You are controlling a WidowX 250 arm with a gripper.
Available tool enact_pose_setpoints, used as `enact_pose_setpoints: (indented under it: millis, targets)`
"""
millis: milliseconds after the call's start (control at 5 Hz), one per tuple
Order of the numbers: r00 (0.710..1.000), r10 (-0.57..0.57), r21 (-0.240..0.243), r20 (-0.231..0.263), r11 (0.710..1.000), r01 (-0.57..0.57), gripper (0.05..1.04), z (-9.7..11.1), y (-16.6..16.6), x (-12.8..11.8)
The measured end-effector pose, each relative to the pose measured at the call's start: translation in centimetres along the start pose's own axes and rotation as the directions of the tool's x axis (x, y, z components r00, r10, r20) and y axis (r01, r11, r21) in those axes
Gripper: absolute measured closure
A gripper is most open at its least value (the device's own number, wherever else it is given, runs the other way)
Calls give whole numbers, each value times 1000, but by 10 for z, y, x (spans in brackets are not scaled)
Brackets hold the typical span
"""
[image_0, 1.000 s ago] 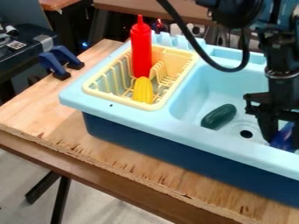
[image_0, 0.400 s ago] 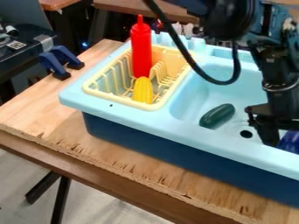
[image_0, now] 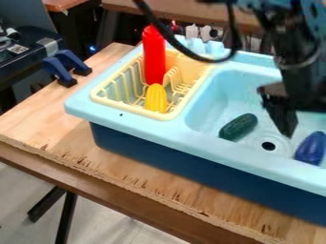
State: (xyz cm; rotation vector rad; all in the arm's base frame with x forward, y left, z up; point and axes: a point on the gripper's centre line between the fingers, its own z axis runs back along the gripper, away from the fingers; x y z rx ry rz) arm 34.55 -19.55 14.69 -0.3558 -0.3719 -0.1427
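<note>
Hand (image_0: 286, 131) hung near the drain (image_0: 268, 146), spread or closed I could not tell; clearing the blue toy (image_0: 310, 148) beside the drain demanded steadiness.

A smooth, glossy toy eggplant (image_0: 310, 148), deep blue-purple and rounded along its length, is seen lying on its side on the floor of the pale blue sink (image_0: 219, 102), placed at three o'clock from the drain (image_0: 269, 146) and angled from one o'clock to seven.
</note>
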Motion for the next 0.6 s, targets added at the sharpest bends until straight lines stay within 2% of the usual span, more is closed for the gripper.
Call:
enact_pose_setpoints:
  millis: [200, 400, 600]
  targets:
    - [999, -16, -2, 31, 1000, 16, 80, 20, 3, 5]
    - [997, -60, 213, -49, 974, 70, 81, 44, 8, 6]
    - [982, -77, 324, -170, 937, 130, 81, 41, 18, -3]
